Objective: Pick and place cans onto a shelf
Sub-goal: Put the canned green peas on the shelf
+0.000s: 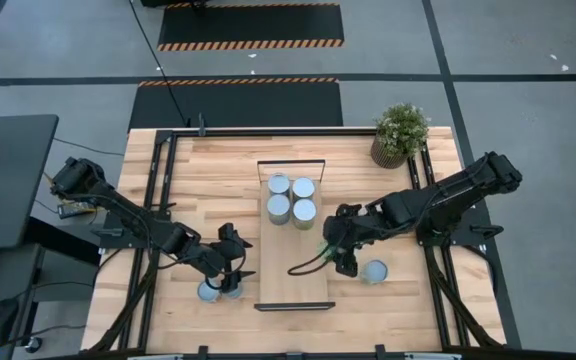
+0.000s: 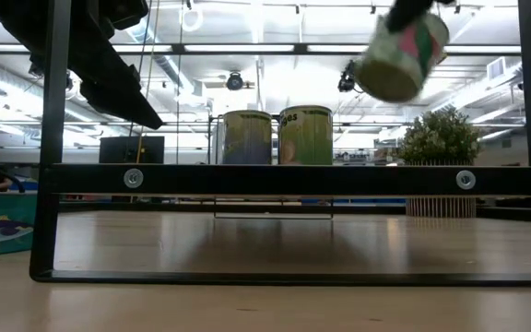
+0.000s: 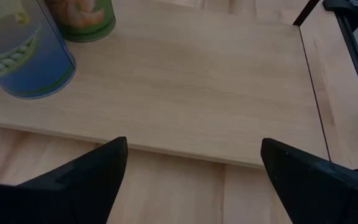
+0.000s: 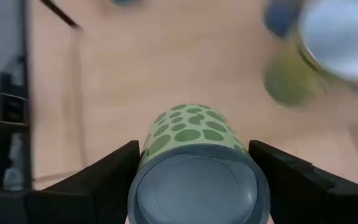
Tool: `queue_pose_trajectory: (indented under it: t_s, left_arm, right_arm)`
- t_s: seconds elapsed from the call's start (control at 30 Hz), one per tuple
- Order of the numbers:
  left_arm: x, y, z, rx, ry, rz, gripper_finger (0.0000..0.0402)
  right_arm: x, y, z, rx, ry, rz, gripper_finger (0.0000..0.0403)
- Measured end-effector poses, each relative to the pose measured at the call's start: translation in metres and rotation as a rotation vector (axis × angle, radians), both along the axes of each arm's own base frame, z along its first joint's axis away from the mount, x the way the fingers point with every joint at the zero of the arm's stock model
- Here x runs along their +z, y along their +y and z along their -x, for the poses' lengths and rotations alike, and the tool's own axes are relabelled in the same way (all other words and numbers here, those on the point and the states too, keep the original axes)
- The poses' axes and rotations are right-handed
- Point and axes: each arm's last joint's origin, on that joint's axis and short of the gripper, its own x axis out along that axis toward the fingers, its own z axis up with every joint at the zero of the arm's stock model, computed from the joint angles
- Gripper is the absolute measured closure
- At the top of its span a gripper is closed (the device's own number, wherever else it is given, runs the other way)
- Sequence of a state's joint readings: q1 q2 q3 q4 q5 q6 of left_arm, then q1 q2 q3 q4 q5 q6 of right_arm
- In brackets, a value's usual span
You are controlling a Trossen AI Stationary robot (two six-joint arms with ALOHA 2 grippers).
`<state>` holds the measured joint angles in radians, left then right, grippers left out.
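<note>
The shelf [image 1: 293, 260], a light wood board with black end frames, lies mid-table with several cans [image 1: 291, 198] standing on its far half. My right gripper [image 1: 336, 250] hovers over the shelf's right edge, shut on a green-spotted can [image 4: 194, 137] that the low view shows tilted high above the table [image 2: 399, 55]. My left gripper [image 1: 232, 262] stands open left of the shelf, nothing between its fingers [image 3: 194, 168]. Two cans [image 1: 218, 290] stand on the table beside it, and one can [image 1: 374, 271] stands on the table to the right. My right gripper pinches the spotted can's side wall [image 4: 148, 149] between its two fingers, one on each side, near the end [image 4: 194, 193] that faces the wrist camera. The fingers slant down from the table's right. The can hangs tilted, lifted clear of the table and the shelf.
A potted plant [image 1: 400, 133] stands at the table's far right corner. A black frame [image 1: 168, 135] runs round the tabletop. The shelf's near half [image 3: 185, 81] is bare wood. A black cable [image 1: 306, 267] loop of my right arm hangs over the shelf near my right gripper.
</note>
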<state>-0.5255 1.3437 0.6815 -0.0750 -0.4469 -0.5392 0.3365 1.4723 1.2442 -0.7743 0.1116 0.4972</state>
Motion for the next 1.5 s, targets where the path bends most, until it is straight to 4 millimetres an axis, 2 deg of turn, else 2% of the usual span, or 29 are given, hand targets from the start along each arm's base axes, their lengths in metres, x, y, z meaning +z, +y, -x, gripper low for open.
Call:
queue_pose_trajectory:
  t_s: [0.13,0.3,0.43,0.63,0.87,1.13,1.5]
  left_arm:
    - [0.000,0.000,0.000,0.000,0.000,0.000,0.0026]
    - [0.000,0.000,0.000,0.002,0.001,0.000,0.0026]
    - [0.000,0.002,-0.001,0.008,0.000,0.000,0.0026]
    - [-0.001,0.002,-0.001,0.013,0.005,0.003,0.0026]
    - [-0.001,0.002,0.000,0.025,0.014,0.015,0.0026]
    - [-0.002,0.002,0.001,0.033,0.021,0.024,0.0026]
    - [-0.002,0.002,0.001,0.031,0.024,0.020,0.0026]
  right_arm:
    - [0.001,0.004,-0.007,0.031,-0.059,-0.003,0.0105]
    - [-0.013,0.008,-0.017,0.039,-0.007,0.009,0.0105]
    - [-0.024,0.015,-0.036,0.082,0.052,0.031,0.0105]
    - [-0.035,0.021,-0.061,0.159,0.195,0.161,0.0105]
    - [-0.049,0.022,-0.088,0.217,0.235,0.224,0.0095]
    - [-0.061,0.010,-0.095,0.201,0.285,0.255,0.0075]
    - [-0.060,0.015,-0.093,0.226,0.288,0.274,0.0060]
